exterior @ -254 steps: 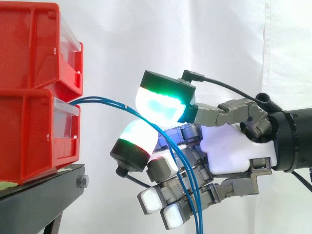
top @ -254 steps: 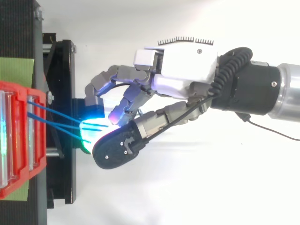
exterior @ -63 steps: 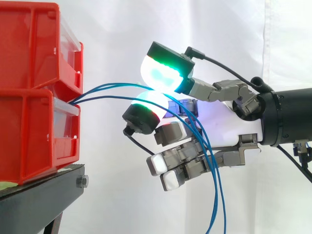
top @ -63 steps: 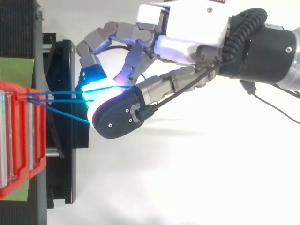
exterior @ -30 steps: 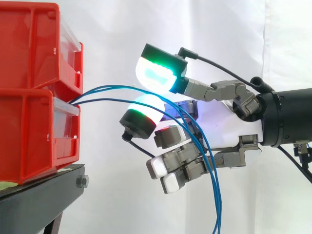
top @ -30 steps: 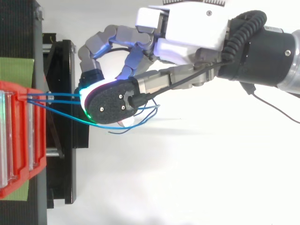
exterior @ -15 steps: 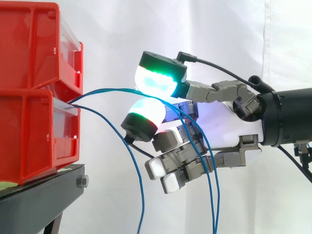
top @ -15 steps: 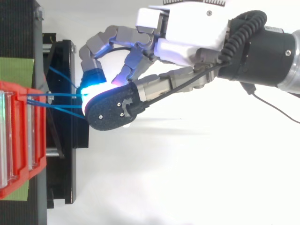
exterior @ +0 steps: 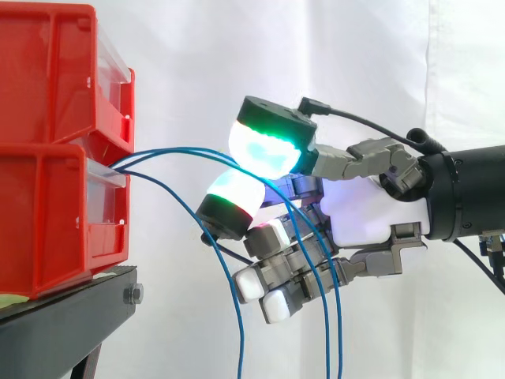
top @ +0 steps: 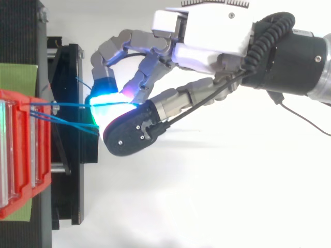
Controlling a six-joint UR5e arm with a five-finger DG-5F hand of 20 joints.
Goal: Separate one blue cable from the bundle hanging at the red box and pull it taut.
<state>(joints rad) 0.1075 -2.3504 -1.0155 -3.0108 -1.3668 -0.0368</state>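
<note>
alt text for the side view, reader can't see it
A robot hand reaching in from the right pinches two blue cables between two glowing green-and-white fingertip pads. The cables arc out of stacked red bins on the left and drape down over the hand. A third blue cable hangs slack on its own.

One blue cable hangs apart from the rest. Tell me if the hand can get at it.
Probably yes: the loose cable hangs in open air just before the hand, nothing between, though its pads look pinched on the other two cables.
</note>
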